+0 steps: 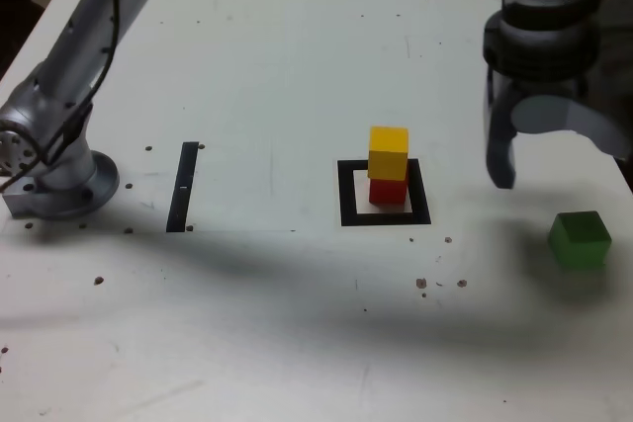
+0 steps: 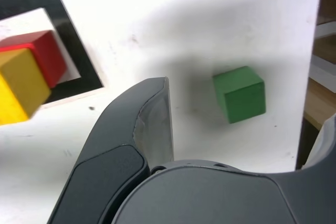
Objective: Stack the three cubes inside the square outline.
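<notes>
Inside the black square outline (image 1: 384, 217) a matte yellow cube (image 1: 389, 152) sits on a red cube (image 1: 388, 191), while the green cube (image 1: 580, 238) lies apart under the wide-open, empty gripper (image 1: 564, 160).

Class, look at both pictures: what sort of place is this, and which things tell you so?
Probably a robotics lab test bench. A robot arm is fixed to a plain white table; coloured cubes, yellow on red, stand inside a black square outline, a green cube apart.
</notes>
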